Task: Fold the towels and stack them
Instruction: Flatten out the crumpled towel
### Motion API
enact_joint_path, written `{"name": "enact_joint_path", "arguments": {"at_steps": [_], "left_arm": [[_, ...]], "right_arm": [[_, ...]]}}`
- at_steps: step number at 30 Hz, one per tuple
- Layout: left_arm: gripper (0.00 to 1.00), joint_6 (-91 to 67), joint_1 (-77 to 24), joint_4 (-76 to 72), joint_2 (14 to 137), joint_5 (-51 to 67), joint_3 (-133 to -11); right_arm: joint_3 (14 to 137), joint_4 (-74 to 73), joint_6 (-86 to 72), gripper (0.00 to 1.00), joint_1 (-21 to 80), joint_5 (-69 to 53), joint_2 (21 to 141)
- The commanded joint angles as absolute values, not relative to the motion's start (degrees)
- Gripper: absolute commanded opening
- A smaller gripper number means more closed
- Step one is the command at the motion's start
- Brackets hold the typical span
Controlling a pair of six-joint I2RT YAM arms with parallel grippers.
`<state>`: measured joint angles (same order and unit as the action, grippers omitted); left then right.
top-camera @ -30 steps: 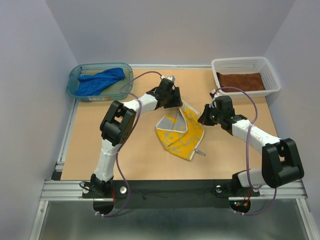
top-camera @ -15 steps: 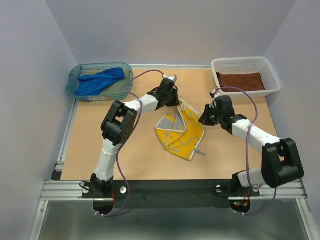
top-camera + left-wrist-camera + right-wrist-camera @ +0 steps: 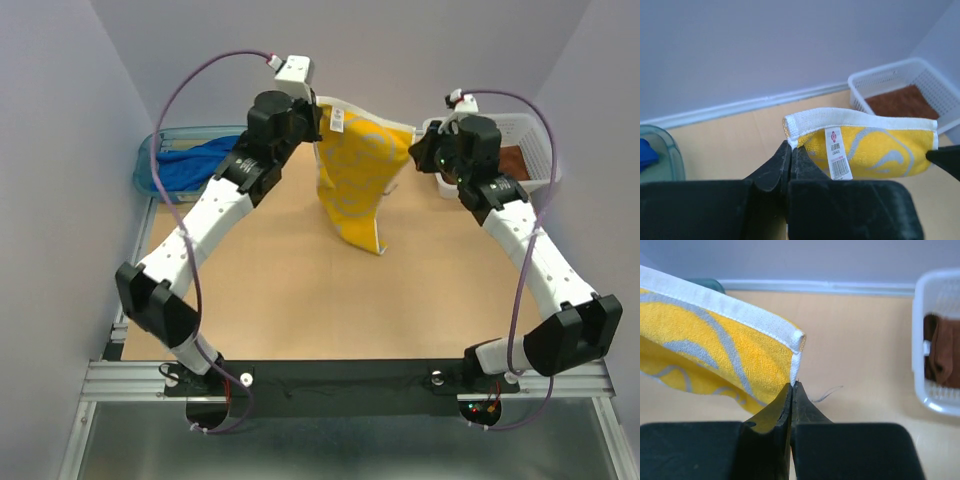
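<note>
The yellow towel (image 3: 356, 175) with grey pattern hangs in the air above the table, stretched between both arms. My left gripper (image 3: 318, 108) is shut on its left top corner; in the left wrist view the gripper (image 3: 791, 146) pinches the white hem of the yellow towel (image 3: 875, 150) beside a label. My right gripper (image 3: 415, 143) is shut on the other top corner; in the right wrist view the gripper (image 3: 793, 384) pinches the yellow towel (image 3: 715, 347) by its hem. The blue towel (image 3: 195, 165) lies in the teal tub. The rust-brown towel (image 3: 515, 160) lies in the white basket.
The teal tub (image 3: 150, 160) stands at the table's back left, the white basket (image 3: 535, 135) at the back right. The towel's lower tip hangs close above the wooden tabletop (image 3: 270, 290). A loose thread (image 3: 825, 392) trails below the right corner.
Both arms have risen and lifted the yellow towel off the table, spreading it between them. The left gripper closed on its corner during the last second.
</note>
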<state>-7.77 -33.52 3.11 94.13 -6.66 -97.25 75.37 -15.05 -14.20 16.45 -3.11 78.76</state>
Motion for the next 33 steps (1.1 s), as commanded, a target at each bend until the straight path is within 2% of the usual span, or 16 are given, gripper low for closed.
{"name": "enact_joint_path", "arguments": {"at_steps": [1, 9, 13, 19, 27, 33], "left_arm": [[0.0, -0.71, -33.75, 3.78, 87.2, -8.62, -100.46], [0.0, 1.67, -34.01, 0.36, 71.74, 2.01, -92.82], [0.0, 2.11, -34.8, 0.35, 63.13, 4.22, -88.08], [0.0, 0.26, -35.07, 0.26, 57.66, 4.75, -85.17], [0.01, -5.71, -33.32, -0.43, 64.76, -6.58, -78.67], [0.04, -8.17, -26.11, -7.81, 78.64, -5.72, -73.38]], "right_arm": [[85.08, -14.77, -8.88, 0.01, 15.82, 1.32, 77.26], [89.03, -14.77, -2.12, 0.0, 15.82, -3.24, 67.87], [88.42, -15.12, 1.84, 0.0, 15.91, -8.42, 60.05], [88.51, -17.92, 2.29, 0.0, 15.82, -11.51, 56.6], [86.13, -18.19, 0.27, 0.01, 15.82, -7.92, 63.18], [85.78, -15.92, 0.18, 0.0, 15.73, -1.94, 78.9]]}}
